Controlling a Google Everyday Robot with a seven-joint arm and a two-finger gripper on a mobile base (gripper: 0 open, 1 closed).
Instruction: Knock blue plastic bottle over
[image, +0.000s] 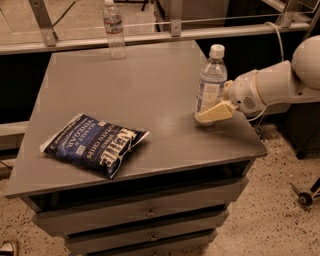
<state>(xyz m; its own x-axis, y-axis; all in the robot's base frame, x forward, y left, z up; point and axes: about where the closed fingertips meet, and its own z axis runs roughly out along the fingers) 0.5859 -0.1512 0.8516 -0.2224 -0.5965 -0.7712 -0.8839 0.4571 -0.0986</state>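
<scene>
The blue plastic bottle (210, 82) stands upright near the right edge of the grey cabinet top (140, 95). It is clear and bluish with a white cap and a pale label. My gripper (214, 113) comes in from the right on a white arm. Its cream fingers (215, 113) lie low against the bottle's base on its right front side.
A dark blue chip bag (94, 143) lies flat at the front left of the cabinet top. A smaller clear bottle (114, 29) with a reddish label stands at the far edge. A metal rail runs behind. Drawers are below, and speckled floor lies to the right.
</scene>
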